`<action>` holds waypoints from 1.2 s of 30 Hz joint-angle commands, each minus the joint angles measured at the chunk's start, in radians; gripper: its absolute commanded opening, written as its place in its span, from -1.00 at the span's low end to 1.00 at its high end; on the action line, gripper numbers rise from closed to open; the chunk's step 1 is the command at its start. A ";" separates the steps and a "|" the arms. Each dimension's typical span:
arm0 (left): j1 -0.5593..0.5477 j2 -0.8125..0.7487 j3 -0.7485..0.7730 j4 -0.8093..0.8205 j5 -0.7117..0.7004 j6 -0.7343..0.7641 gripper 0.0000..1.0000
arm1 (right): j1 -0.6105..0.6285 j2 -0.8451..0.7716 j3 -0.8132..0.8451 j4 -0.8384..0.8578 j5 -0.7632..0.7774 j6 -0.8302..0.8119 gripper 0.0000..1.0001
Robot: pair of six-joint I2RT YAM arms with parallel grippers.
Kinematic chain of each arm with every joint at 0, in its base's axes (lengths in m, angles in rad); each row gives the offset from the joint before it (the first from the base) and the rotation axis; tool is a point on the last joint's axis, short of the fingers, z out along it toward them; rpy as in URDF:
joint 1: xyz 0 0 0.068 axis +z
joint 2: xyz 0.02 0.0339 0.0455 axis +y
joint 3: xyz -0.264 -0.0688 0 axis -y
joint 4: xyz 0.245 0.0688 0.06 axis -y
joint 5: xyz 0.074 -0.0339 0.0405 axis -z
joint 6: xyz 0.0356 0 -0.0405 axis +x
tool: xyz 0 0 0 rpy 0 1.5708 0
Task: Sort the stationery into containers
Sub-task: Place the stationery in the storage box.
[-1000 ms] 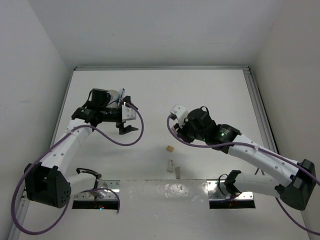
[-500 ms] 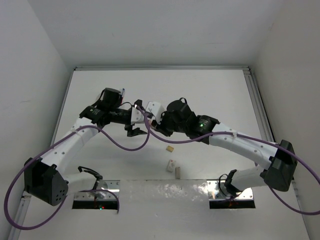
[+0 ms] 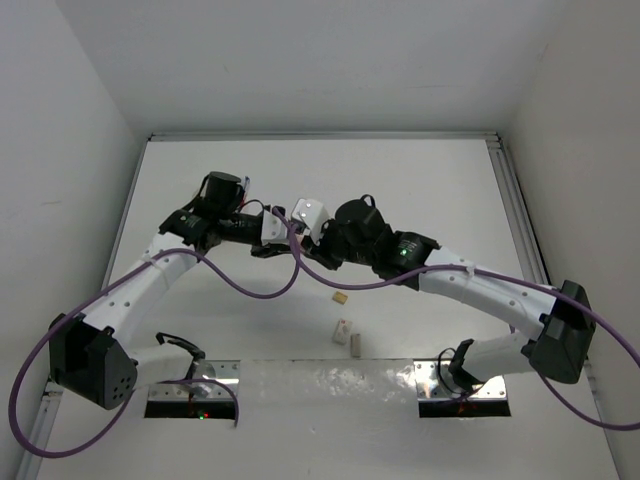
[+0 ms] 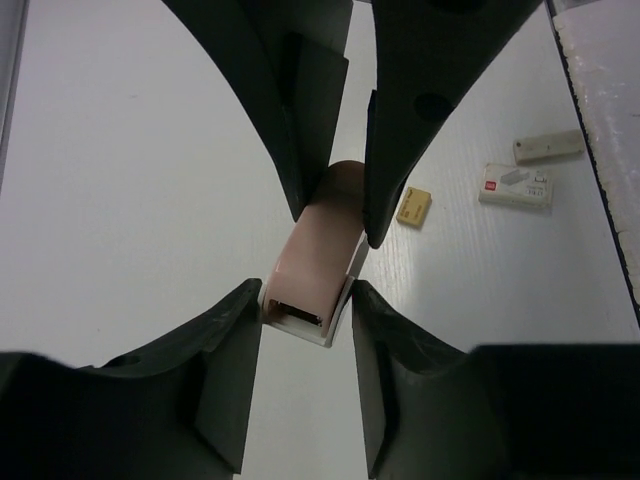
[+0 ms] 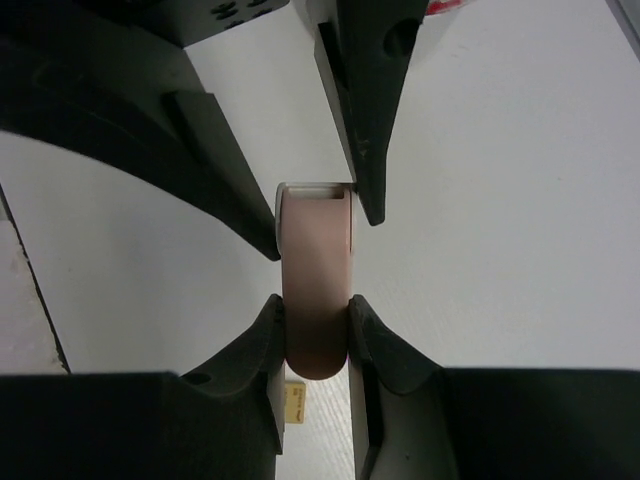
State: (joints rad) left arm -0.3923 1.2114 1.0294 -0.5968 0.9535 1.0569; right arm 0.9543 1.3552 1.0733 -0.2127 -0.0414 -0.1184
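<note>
A pink eraser (image 5: 315, 260) with a white sleeve on one end hangs in the air over the table, between the two grippers. My right gripper (image 5: 315, 315) is shut on its bare pink end. From the opposite side my left gripper (image 4: 307, 290) has its fingertips pressed on both sides of the sleeved end (image 4: 300, 312). In the top view the two grippers (image 3: 275, 247) (image 3: 300, 245) meet tip to tip left of centre. A tan block (image 4: 414, 206) lies on the table below. The containers are mostly hidden.
A small white box with a red label (image 4: 515, 186) and a white eraser (image 4: 548, 147) lie near the tan block (image 3: 341, 297), towards the near edge. A shiny strip (image 3: 330, 380) runs between the arm bases. A rail (image 3: 510, 200) borders the table's right side.
The right arm swung left with the eraser until it met the left gripper. The left gripper moved right and its jaws narrowed onto the sleeved end.
</note>
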 commanded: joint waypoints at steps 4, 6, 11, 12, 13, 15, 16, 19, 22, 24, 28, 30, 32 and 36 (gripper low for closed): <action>-0.013 0.014 0.046 0.022 0.047 -0.077 -0.62 | 0.046 -0.019 -0.007 0.095 -0.035 -0.069 -1.00; -0.011 0.011 0.049 0.014 0.036 -0.071 -0.94 | 0.047 -0.019 -0.009 0.095 -0.031 -0.067 -1.00; 0.000 0.010 0.055 0.000 -0.018 -0.081 -1.00 | 0.047 -0.018 -0.035 0.116 -0.011 -0.052 -0.87; 0.006 0.008 0.054 0.000 -0.027 -0.083 -1.00 | 0.044 -0.018 -0.038 0.122 0.000 -0.043 -0.19; 0.012 0.008 0.052 0.000 -0.036 -0.083 -1.00 | 0.044 -0.019 -0.044 0.131 0.029 -0.027 0.21; 0.030 0.002 0.047 0.003 -0.087 -0.097 -1.00 | 0.041 -0.027 -0.064 0.160 0.072 -0.006 0.69; 0.046 -0.001 0.047 0.008 -0.132 -0.115 -1.00 | 0.037 -0.031 -0.085 0.174 0.080 0.002 0.77; 0.105 -0.013 0.047 0.009 -0.211 -0.153 -1.00 | 0.011 -0.068 -0.125 0.241 0.100 0.040 0.98; 0.225 -0.038 0.029 0.040 -0.334 -0.300 -1.00 | -0.032 -0.133 -0.164 0.300 0.112 0.092 0.98; 0.285 -0.047 0.041 0.084 -0.390 -0.395 -1.00 | -0.057 -0.163 -0.182 0.317 0.114 0.111 0.98; 0.469 -0.036 0.107 0.141 -0.590 -0.690 -1.00 | -0.086 -0.200 -0.226 0.326 0.109 0.152 0.98; 0.547 -0.021 0.162 0.138 -0.633 -0.776 -1.00 | -0.107 -0.209 -0.255 0.332 0.094 0.164 0.98; 0.585 0.019 0.215 0.120 -0.641 -0.810 -1.00 | -0.126 -0.218 -0.271 0.341 0.068 0.181 0.98; 0.621 0.121 0.293 0.078 -0.735 -0.842 -1.00 | -0.157 -0.217 -0.302 0.361 0.048 0.200 0.98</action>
State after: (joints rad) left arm 0.2173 1.2755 1.2751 -0.5194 0.3149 0.3172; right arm 0.8162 1.1458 0.7845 0.0883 0.0364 0.0410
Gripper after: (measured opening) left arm 0.322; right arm 0.985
